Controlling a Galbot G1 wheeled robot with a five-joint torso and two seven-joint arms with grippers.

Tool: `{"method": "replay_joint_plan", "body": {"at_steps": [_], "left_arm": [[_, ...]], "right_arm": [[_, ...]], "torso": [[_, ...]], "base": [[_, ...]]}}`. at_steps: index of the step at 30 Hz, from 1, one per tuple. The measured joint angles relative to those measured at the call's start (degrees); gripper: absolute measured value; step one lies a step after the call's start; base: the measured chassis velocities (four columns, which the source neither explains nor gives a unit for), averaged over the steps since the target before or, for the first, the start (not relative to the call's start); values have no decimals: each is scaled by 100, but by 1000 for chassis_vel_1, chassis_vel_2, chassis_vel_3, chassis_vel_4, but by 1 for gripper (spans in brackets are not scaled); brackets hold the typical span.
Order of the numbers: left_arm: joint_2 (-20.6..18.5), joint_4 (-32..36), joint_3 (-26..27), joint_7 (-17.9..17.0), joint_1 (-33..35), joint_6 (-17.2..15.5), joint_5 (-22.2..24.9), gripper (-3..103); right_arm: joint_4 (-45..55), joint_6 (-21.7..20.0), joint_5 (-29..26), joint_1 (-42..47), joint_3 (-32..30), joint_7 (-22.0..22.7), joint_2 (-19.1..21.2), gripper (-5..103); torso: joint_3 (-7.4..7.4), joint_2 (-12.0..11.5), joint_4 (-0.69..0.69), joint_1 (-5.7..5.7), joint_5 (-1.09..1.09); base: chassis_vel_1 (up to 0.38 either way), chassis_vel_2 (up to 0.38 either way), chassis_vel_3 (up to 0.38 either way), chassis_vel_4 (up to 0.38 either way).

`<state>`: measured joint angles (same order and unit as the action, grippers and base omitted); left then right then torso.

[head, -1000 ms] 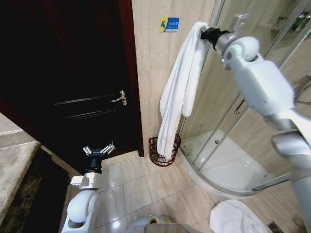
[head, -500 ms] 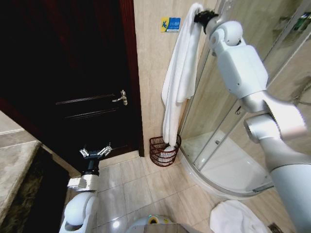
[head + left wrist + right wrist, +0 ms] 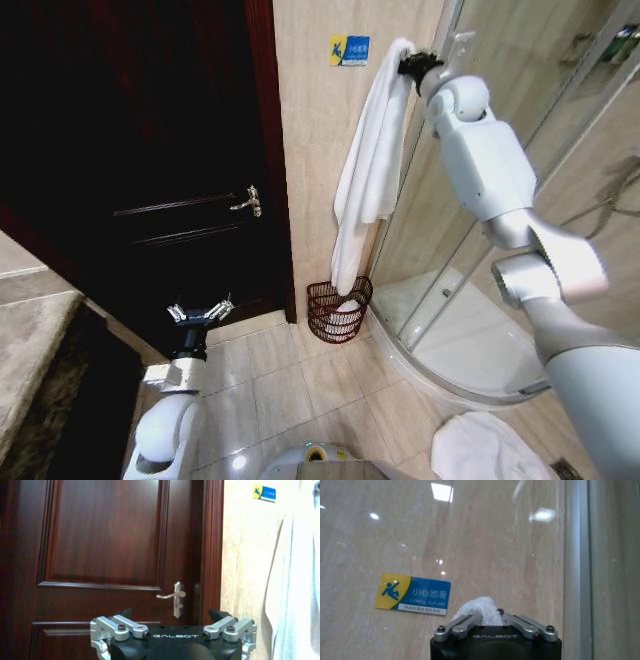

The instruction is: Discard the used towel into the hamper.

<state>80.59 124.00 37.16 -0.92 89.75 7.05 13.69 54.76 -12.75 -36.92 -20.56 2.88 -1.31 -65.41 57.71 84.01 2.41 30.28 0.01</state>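
Towel hung long and white from my right gripper, which I had high up near the blue sign on the beige wall; the fingers were clenched on its top fold. Its lower end reached down into the hamper, standing on the floor between the dark door and the shower glass. My left gripper waited low before the door, its fingers spread apart and holding nothing.
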Motion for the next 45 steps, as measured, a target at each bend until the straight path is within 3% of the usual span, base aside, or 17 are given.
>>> {"method": "replay_joint_plan", "body": {"at_steps": [25,36,45], "left_arm": [[2,-145,-86,34,-62,25,-55,100],[17,-257,-112,42,-92,35,-97,100],[37,-326,-118,45,-84,70,-122,100]], "right_arm": [[1095,-298,-258,1,210,314,492,3],[1208,-117,-114,981,-6,272,547,3],[1007,213,361,2085,-438,121,221,3]], "torso": [[-1,0,0,-1,-2],[0,0,-1,0,-1],[1,0,0,1,1]], "base": [[0,0,0,0],[0,0,0,0],[0,0,0,0]]}}
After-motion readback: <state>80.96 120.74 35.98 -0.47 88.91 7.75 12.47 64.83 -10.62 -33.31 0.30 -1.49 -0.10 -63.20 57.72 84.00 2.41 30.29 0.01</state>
